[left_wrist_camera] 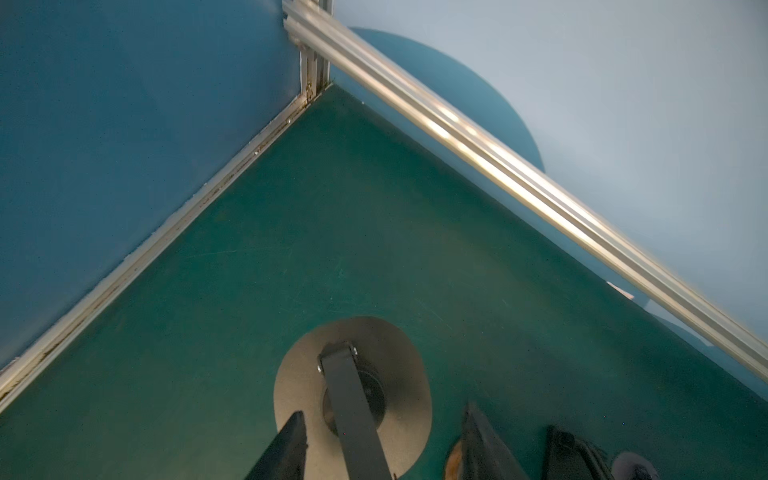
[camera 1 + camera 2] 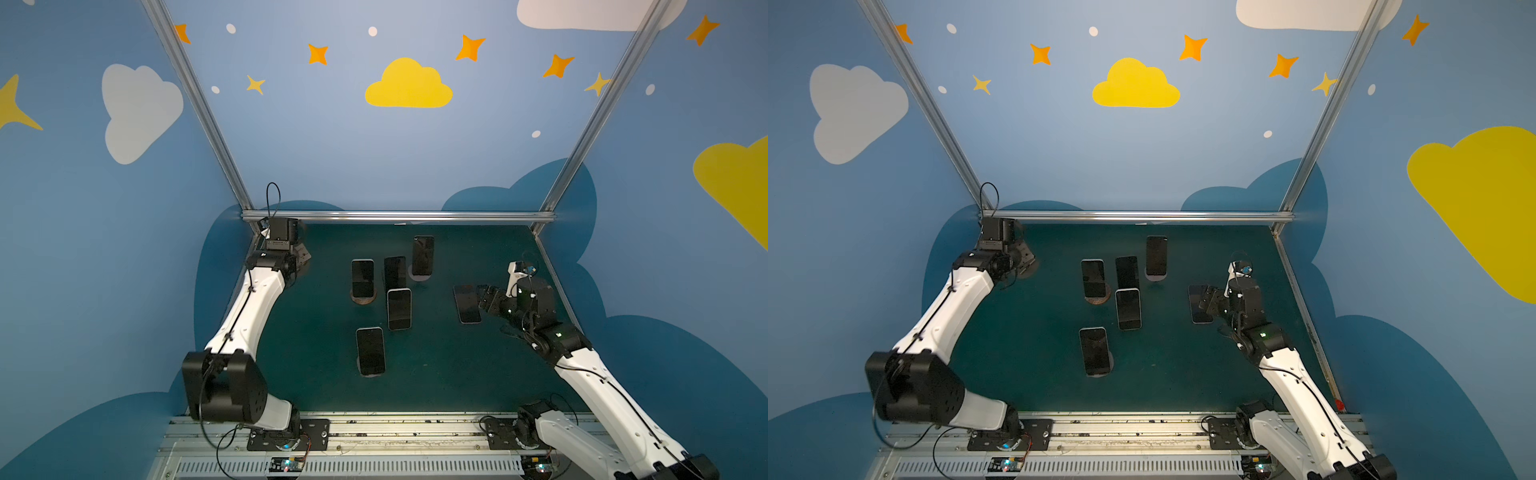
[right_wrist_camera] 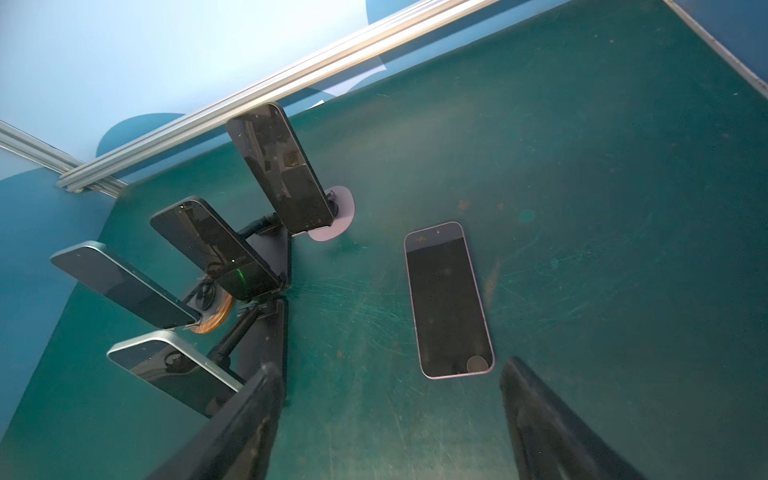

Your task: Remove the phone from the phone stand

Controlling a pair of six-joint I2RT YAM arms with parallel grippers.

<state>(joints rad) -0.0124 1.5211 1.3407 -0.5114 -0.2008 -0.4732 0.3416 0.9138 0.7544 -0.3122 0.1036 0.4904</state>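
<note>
A phone (image 3: 449, 299) with a pale rim lies flat, screen up, on the green mat at the right (image 2: 467, 303) (image 2: 1198, 305), off any stand. My right gripper (image 3: 388, 365) (image 2: 482, 297) hovers just short of its near end, open, with nothing between the fingers. Several other dark phones (image 2: 399, 308) (image 3: 278, 166) stand tilted on phone stands mid-table. In the back left corner my left gripper (image 1: 384, 409) (image 2: 305, 255) stands open over an empty phone stand (image 1: 299, 374) with a grey disc base, its black arm (image 1: 349, 395) between the fingers.
Aluminium rails (image 2: 395, 216) and blue walls close in the mat at the back and both sides. One mid-table stand has a round wooden base (image 2: 363, 297). The cluster of standing phones sits left of my right gripper.
</note>
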